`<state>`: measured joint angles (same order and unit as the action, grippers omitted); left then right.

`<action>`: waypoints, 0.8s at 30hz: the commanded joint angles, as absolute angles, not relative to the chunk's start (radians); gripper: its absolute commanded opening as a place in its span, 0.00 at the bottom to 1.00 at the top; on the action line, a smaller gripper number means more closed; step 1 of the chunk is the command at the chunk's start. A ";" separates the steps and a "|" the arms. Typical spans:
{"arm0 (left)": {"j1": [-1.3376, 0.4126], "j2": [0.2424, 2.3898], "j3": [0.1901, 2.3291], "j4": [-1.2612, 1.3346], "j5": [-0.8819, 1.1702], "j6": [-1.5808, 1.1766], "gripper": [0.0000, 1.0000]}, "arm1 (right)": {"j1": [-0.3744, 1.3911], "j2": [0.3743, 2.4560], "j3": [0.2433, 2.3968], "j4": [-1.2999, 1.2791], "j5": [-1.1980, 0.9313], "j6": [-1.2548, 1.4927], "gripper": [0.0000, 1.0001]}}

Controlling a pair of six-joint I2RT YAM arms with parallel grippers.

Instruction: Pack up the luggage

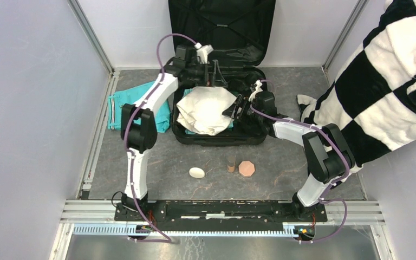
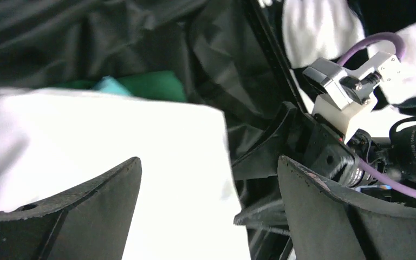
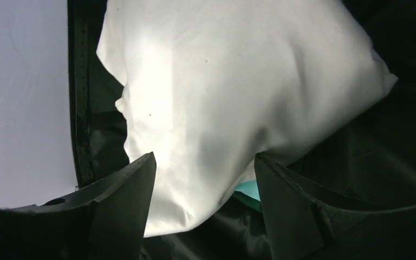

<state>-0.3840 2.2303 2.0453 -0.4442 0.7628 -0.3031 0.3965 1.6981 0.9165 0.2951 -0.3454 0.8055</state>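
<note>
Top external view shows the luggage lying open at the far side of the desk, its lid propped against the back wall and its lower shell facing up. A white cloth lies crumpled in that shell. The left jaws are raised and only the right jaws are down beside it: it lies on the near side of the left jaws and to the left of the right jaws.

From the left wrist, we see the left jaws standing wide apart and holding nothing, with the white cloth just below and ahead and black lining beyond. The right jaws are likewise spread with nothing clamped. The cloth fills the space ahead of them, and a teal edge peeps from under it.

We judge the cloth to be in but not yet settled flat. It shows no clear long axis, so either arm could tuck it. A teal garment lies on the desk outside the shell, off to the left of the left jaws and far nearer the left arm.
</note>
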 commanded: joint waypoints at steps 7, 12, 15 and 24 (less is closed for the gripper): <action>-0.260 1.997 1.875 -0.536 0.573 -0.012 0.99 | 0.404 1.742 1.027 0.159 -0.155 0.758 0.62; -0.260 1.962 1.774 -0.521 0.524 0.058 0.95 | 0.388 1.785 1.173 0.056 -0.086 0.640 0.31; -0.259 1.949 1.720 -0.488 0.497 0.079 0.93 | 0.366 1.828 1.266 0.002 -0.114 0.603 0.20; -0.259 1.942 1.680 -0.473 0.475 0.109 0.89 | 0.339 1.923 1.520 -0.229 -0.123 0.398 0.03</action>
